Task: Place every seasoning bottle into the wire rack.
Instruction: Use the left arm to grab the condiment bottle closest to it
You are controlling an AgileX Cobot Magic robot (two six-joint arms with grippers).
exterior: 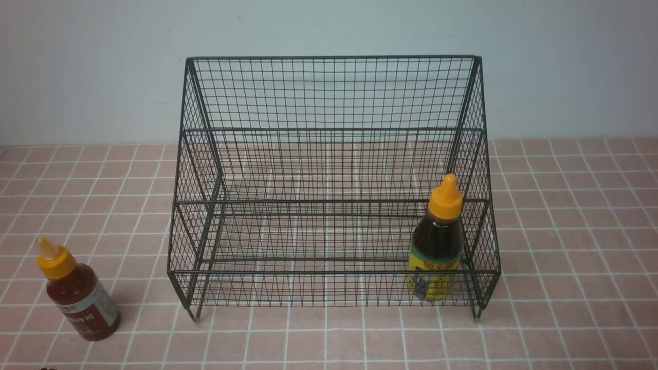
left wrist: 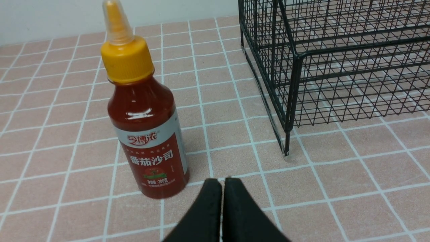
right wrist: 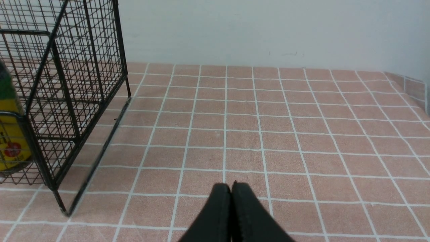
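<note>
A kitchen-like worktop is shown.
Pink tiles (exterior: 565,231) with white lines are laid below a plain pale wall (exterior: 103,67); a sauce bottle (left wrist: 147,134) and a wire rack (left wrist: 291,101) are seen just ahead of the left gripper (left wrist: 221,183).

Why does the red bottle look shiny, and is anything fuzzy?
Left wrist view: a white glare patch shines on the red bottle, whose soft shadow falls toward the wire rack. Right wrist view: the dark bottle at the picture's edge looks blurry. Front view: even, soft light, faint shadows.
</note>
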